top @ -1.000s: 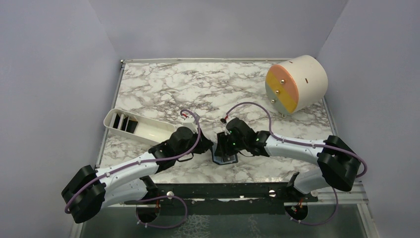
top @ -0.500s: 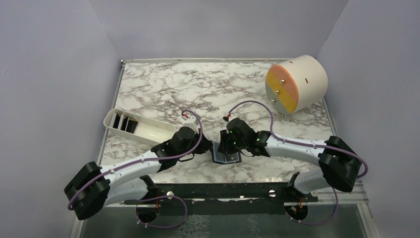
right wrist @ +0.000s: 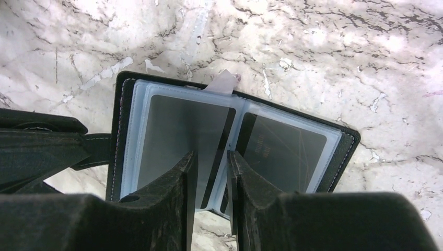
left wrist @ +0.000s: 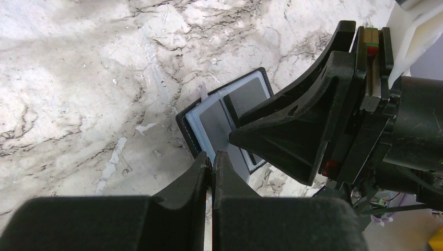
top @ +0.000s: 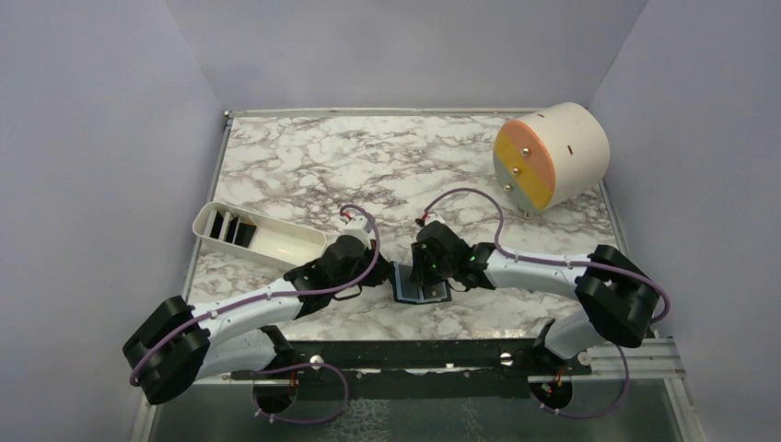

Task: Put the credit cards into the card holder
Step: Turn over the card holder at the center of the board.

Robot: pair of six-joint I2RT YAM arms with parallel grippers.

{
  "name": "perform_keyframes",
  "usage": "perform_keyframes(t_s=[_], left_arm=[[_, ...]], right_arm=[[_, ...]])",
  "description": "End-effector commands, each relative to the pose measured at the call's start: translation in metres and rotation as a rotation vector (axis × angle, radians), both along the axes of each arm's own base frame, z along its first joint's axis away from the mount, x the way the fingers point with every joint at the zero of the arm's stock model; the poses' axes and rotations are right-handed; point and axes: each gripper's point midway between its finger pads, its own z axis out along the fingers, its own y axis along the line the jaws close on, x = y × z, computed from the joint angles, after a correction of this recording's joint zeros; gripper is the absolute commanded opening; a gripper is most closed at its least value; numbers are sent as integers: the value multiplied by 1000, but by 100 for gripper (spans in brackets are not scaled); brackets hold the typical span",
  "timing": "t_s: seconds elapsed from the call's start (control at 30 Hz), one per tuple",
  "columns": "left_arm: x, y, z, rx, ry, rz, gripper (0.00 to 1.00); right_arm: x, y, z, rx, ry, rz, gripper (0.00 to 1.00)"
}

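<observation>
Marble tabletop (top: 304,157) between lilac walls. On my overhead feed the card holder (top: 416,289) lies open near the front edge, midway between both arms, with its light blue inside facing up. My right wrist feed shows 2 cloudy pockets, each with what looks like a dark card (right wrist: 284,149) behind the plastic, and 1 pale tab (right wrist: 223,82) poking from the far edge.

The right gripper (right wrist: 211,157) hangs over the fold with its fingers a narrow gap apart. 1 dark strip runs through that gap, and I cannot tell whether it is a card being pinched or only the spine below. The left gripper (left wrist: 212,158) has its fingers pressed together at the holder's left edge; whether the cover is caught between them is hidden from me. From above, the right gripper covers part of the holder.

Farther left sits 1 white tray (top: 285,247) with 3 dark cards (top: 230,227) upright at its left end, too small to read. Far right, 1 cream drum (top: 576,138) lies on its side, with 3 studs on its coloured face.
</observation>
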Motion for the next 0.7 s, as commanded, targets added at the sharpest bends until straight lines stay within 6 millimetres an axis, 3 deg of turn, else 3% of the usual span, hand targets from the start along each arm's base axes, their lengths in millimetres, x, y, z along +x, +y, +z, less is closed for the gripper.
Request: perform_keyframes(t_s=[0.0, 0.17, 0.47, 0.67], left_arm=[[7, -3, 13, -9, -39, 7, 0], [8, -3, 10, -3, -34, 7, 0], [11, -2, 6, 15, -29, 13, 0], [17, 9, -4, 70, -26, 51, 0]], right_arm=[[16, -5, 1, -4, -48, -37, 27], [14, 0, -7, 17, -19, -16, 26], [10, -13, -34, -31, 17, -37, 23], [5, -16, -43, -27, 41, -41, 22]])
